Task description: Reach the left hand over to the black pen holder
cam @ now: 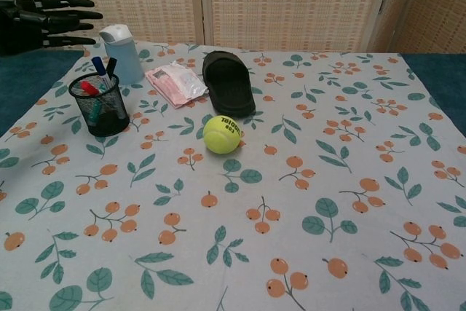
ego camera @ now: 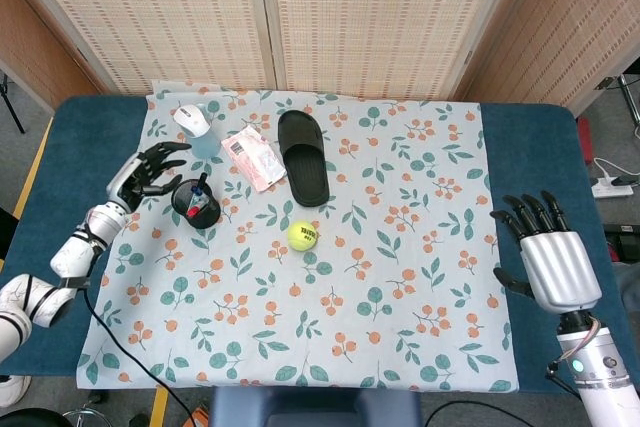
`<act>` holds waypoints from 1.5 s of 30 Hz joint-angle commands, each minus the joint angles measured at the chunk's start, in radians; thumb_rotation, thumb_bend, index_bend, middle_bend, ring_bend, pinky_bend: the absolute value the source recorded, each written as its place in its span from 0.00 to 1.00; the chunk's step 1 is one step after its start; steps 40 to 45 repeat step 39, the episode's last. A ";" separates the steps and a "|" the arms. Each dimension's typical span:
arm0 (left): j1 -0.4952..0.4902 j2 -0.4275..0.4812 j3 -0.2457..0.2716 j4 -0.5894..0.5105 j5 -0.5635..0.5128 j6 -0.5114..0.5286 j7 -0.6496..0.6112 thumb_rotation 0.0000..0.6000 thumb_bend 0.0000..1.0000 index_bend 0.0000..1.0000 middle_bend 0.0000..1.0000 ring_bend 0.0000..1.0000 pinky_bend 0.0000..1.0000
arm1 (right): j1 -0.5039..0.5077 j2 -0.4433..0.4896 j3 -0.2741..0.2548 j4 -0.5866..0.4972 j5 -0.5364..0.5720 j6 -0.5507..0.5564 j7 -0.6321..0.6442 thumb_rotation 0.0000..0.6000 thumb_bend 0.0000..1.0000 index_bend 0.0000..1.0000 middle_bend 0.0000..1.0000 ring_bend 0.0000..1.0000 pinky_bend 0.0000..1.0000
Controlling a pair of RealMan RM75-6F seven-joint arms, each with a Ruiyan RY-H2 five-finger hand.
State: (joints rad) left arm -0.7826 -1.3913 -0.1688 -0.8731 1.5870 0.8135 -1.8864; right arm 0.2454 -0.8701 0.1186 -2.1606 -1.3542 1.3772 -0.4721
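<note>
light: bright, even, diffuse | shadows: soft, small one under the tennis ball | glare: none really | focus: both views sharp | distortion: slight bend at head-view edges

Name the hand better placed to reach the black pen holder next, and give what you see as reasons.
Left. The left hand hovers open just beside the black pen holder at the cloth's left edge. The right hand sits at the far right edge, with the tennis ball and most of the cloth between.

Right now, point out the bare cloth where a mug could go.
Free: everything right of the slipper and below the tennis ball. Crowded: far left corner, with pen holder, dispenser, packet and left hand.
</note>
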 commanded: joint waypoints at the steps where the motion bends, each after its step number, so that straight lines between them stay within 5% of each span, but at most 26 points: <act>1: 0.046 0.130 0.030 -0.050 0.037 0.130 0.331 1.00 0.37 0.31 0.17 0.02 0.16 | 0.001 0.004 0.002 0.005 0.001 -0.003 0.018 1.00 0.10 0.26 0.13 0.09 0.00; 7: 0.198 0.337 0.007 -0.371 -0.070 0.280 1.064 1.00 0.38 0.31 0.20 0.05 0.17 | 0.001 0.015 0.002 0.007 -0.004 -0.012 0.050 1.00 0.10 0.25 0.13 0.09 0.00; 11: 0.281 0.440 0.023 -0.582 -0.121 0.335 1.234 1.00 0.38 0.29 0.21 0.08 0.17 | -0.001 0.020 -0.004 -0.002 -0.021 -0.012 0.053 1.00 0.10 0.25 0.13 0.09 0.00; 17: 0.373 0.431 0.062 -0.599 -0.166 0.413 1.458 1.00 0.38 0.28 0.18 0.07 0.16 | -0.004 0.024 -0.016 -0.015 -0.057 -0.015 0.052 1.00 0.10 0.25 0.13 0.09 0.00; 29: 0.449 0.357 0.096 -0.484 -0.293 0.378 1.703 1.00 0.38 0.27 0.16 0.06 0.14 | -0.005 0.012 -0.027 -0.027 -0.080 -0.019 0.019 1.00 0.10 0.25 0.13 0.09 0.00; 45: 0.448 0.350 0.079 -0.502 -0.311 0.366 1.773 1.00 0.38 0.27 0.15 0.05 0.14 | -0.007 0.009 -0.027 -0.025 -0.080 -0.017 0.013 1.00 0.10 0.25 0.13 0.09 0.00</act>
